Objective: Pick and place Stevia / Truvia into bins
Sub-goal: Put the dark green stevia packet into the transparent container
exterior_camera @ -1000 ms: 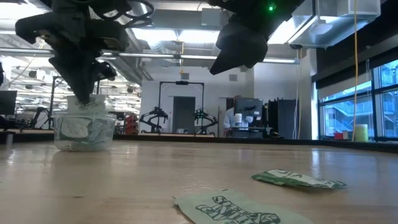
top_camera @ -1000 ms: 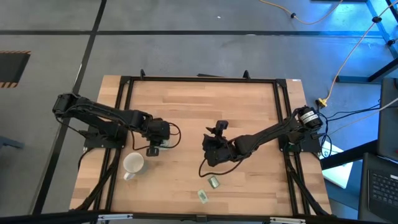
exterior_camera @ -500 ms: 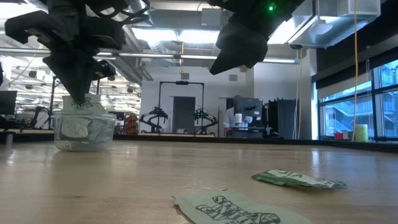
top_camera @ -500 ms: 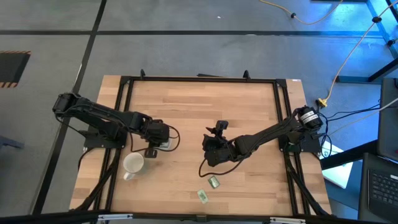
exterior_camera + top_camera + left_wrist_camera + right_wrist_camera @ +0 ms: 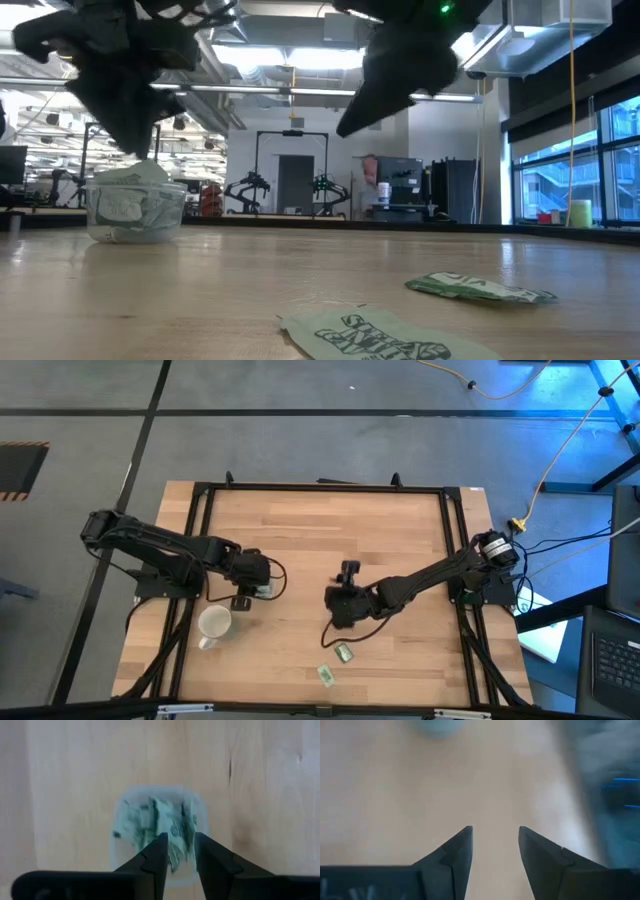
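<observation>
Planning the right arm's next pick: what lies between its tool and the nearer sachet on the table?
Nothing: in the high view, bare wood separates the right tool from the nearer sachet. A second sachet lies beyond.

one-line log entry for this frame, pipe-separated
left gripper: open, above clear cup of sachets | right gripper: open, empty, mid-table | two loose sachets on table | white mug unused

white mug (image 5: pixel 213 624) just beside cup (image 5: pixel 262 589), bare table (image 5: pixel 400 540) beyond
</observation>
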Tool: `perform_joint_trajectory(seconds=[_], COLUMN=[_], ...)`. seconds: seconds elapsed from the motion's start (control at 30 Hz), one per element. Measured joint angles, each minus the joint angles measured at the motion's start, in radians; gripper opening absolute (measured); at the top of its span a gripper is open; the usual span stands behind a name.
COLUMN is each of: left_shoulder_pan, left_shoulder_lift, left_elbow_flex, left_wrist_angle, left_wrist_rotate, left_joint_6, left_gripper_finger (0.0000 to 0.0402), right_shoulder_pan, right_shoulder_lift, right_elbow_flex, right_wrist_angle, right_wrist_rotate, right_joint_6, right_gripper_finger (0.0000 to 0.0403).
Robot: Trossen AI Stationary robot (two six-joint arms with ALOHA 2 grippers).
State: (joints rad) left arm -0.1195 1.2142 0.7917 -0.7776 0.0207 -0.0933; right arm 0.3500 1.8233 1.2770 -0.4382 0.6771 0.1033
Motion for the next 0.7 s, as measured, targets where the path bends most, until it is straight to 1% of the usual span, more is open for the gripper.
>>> perform_joint_trajectory(seconds=[0.1, 0.2, 0.27, 0.3, 0.37, 0.43, 0.53, 0.7], left_shoulder_pan=[0.006, 0.005, 0.004, 0.004, 0.004, 0.004, 0.004, 0.004], left_shoulder_lift=[-0.036, -0.063, -0.069, -0.069, -0.069, -0.069, -0.066, -0.059], left_elbow_flex=[0.000, 0.000, 0.000, 0.000, 0.000, 0.000, 0.000, 0.000], left_wrist_angle=[0.058, 0.177, 0.269, 0.310, 0.366, 0.392, 0.393, 0.393], left_wrist_rotate=[-0.003, -0.003, -0.003, -0.003, -0.003, -0.003, -0.003, -0.003], left_joint_6=[0.001, 0.002, 0.003, 0.003, 0.003, 0.003, 0.003, 0.003], left_gripper_finger=[0.0094, 0.0095, 0.0093, 0.0092, 0.0089, 0.0087, 0.0086, 0.0086], right_shoulder_pan=[0.001, 0.002, 0.009, 0.016, 0.030, 0.045, 0.069, 0.108], right_shoulder_lift=[0.000, 0.000, 0.000, 0.000, 0.003, 0.008, 0.035, 0.093], right_elbow_flex=[0.000, 0.000, 0.000, 0.000, 0.000, -0.001, -0.007, -0.009], right_wrist_angle=[0.000, -0.001, 0.000, 0.002, 0.017, 0.017, 0.021, 0.043], right_wrist_rotate=[-0.268, -0.492, -0.610, -0.646, -0.672, -0.670, -0.664, -0.663], right_joint_6=[0.029, 0.075, 0.084, 0.098, 0.115, 0.154, 0.200, 0.207], right_gripper_finger=[0.0163, 0.0163, 0.0163, 0.0163, 0.0163, 0.0163, 0.0163, 0.0155])
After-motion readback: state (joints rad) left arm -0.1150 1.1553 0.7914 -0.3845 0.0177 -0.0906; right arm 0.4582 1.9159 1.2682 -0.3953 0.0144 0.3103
